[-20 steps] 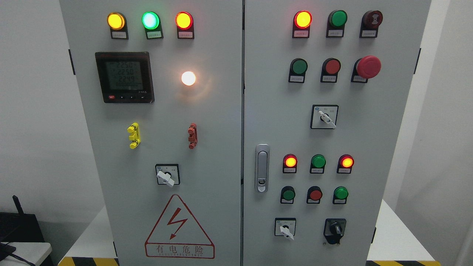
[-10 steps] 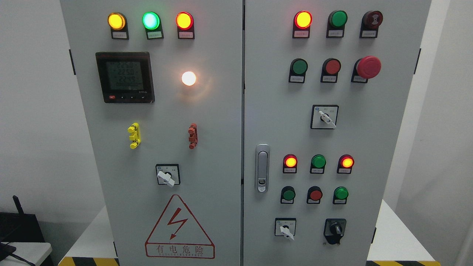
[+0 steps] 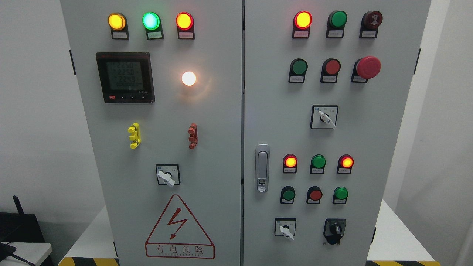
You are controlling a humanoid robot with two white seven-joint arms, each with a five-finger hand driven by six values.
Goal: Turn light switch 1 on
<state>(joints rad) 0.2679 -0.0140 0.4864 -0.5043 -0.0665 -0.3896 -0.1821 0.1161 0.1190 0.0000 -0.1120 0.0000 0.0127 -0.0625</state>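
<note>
No hand is seen in the frame, so neither hand's state nor the nearer arm can be told. Which control is light switch 1 cannot be read; the likeliest, the rotary selector (image 3: pixel 167 174), sits lower left of centre, its white lever (image 3: pixel 165 178) slanted.

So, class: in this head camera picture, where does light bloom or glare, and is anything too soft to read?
Head view: the round white lamp blooms, casting a warm halo on the grey cabinet door; the lit red indicator glows past its rim; the small white label plates are too soft to read.
</note>
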